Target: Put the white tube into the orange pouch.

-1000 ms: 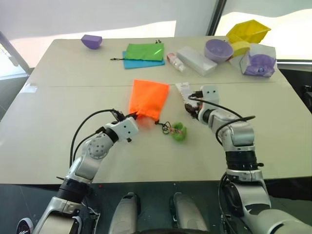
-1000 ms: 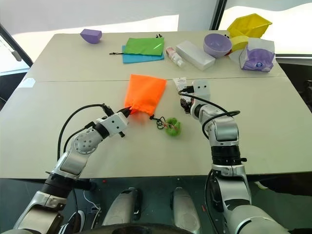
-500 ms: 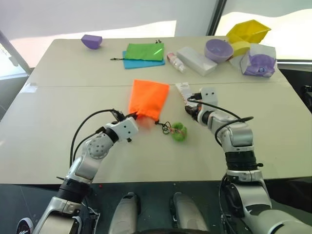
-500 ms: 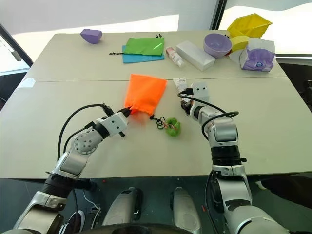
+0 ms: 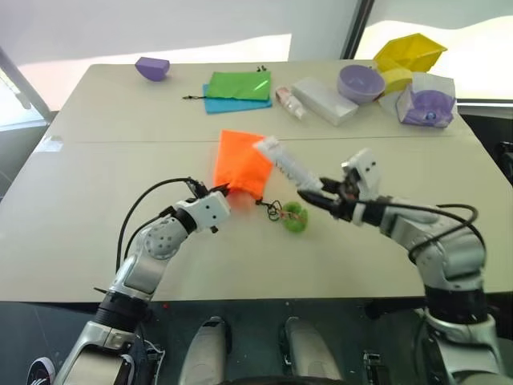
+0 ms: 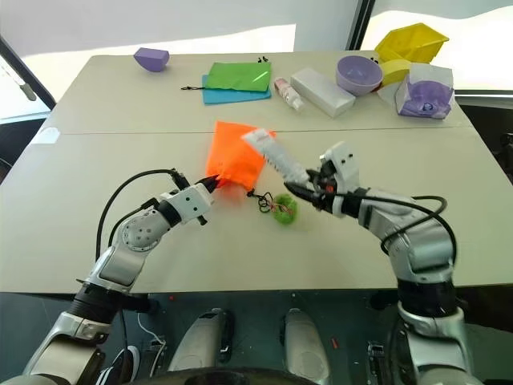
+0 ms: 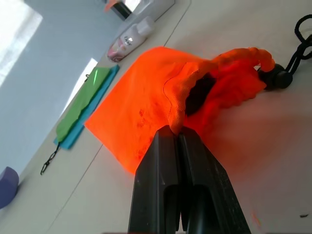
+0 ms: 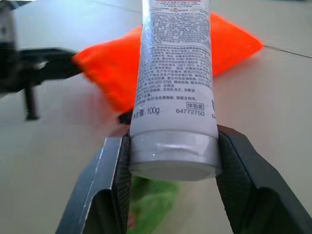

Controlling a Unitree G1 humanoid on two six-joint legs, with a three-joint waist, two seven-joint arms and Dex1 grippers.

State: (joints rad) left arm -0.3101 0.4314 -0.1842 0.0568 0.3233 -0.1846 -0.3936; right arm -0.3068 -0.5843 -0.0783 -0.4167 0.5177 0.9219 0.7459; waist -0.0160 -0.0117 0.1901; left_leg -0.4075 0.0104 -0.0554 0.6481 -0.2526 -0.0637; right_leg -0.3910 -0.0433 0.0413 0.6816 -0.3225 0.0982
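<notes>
On a pale tabletop [image 5: 96,233], the right gripper [image 5: 319,195] holds the white tube [image 5: 288,166] clear of the surface, its two black fingers [image 8: 107,187] clamped on either side of the cap end. The tube slants up and away from the gripper, its flat end hanging over the orange pouch [image 5: 243,163]. From the right wrist, the tube's grey print faces the camera, with the pouch lying on the table behind it.

The left gripper [image 5: 222,191] is pressed together on the gathered rim of the orange pouch, pinching a fold of fabric at the mouth. The left wrist view shows the rim bunched above the fingers [image 7: 168,170], with a dark gap where the mouth stands slightly parted. The rest of the pouch lies flat on the table, stretching away from the gripper. Its dark cord [image 5: 272,210] trails to a fuzzy green ball [image 5: 294,216], which rests on the table just beside the pouch's mouth, below the raised tube.

At the far side of the table lie a flat green pouch [image 5: 238,83] stacked on a blue one [image 5: 220,104], a small white bottle [image 5: 286,99] beside a long white box [image 5: 323,99], a purple bowl [image 5: 358,82], and a yellow container [image 5: 409,52].
</notes>
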